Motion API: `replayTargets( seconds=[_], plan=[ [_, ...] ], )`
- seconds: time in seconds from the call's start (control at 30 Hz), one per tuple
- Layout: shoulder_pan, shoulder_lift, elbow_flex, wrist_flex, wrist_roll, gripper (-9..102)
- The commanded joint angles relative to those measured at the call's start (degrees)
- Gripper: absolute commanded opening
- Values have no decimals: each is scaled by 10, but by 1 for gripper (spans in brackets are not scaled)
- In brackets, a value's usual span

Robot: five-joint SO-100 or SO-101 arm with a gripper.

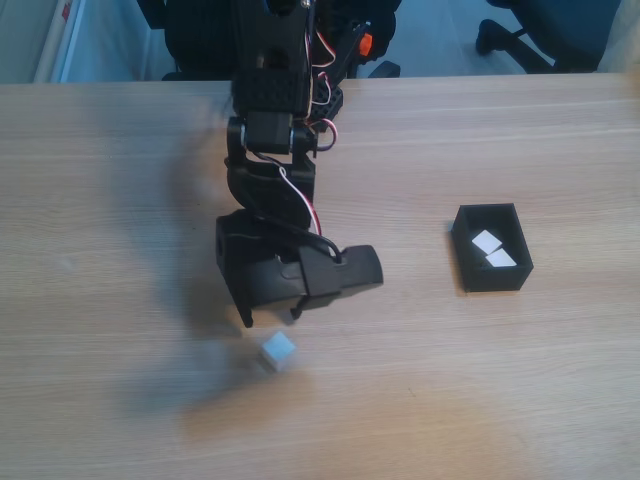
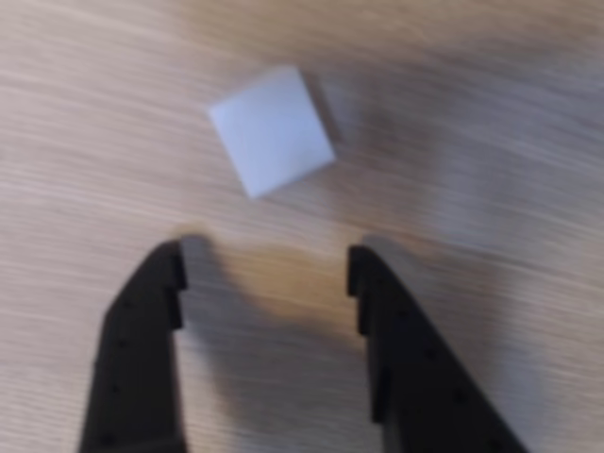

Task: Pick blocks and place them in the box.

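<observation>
One white block (image 1: 279, 351) lies on the wooden table just below my gripper (image 1: 268, 320) in the fixed view. The wrist view shows the same block (image 2: 272, 130) ahead of my gripper (image 2: 266, 257), whose two black fingers (image 2: 151, 311) stand apart with bare table between them; the block is beyond the tips, not between them. The black box (image 1: 494, 280) sits to the right in the fixed view, with two white blocks (image 1: 487, 241) inside it.
The arm's base and wiring (image 1: 290, 90) rise at the table's far edge. Office chair legs (image 1: 515, 35) stand beyond the table. Bare wood (image 1: 120, 200) stretches left of the arm and between gripper and box.
</observation>
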Motion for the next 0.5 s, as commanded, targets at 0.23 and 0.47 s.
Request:
replayTargets(
  seconds=[0.23,0.47],
  plan=[
    [-22,-43,-92,-9,5,18],
    [-20,-79,-134,-9,1,18]
  ],
)
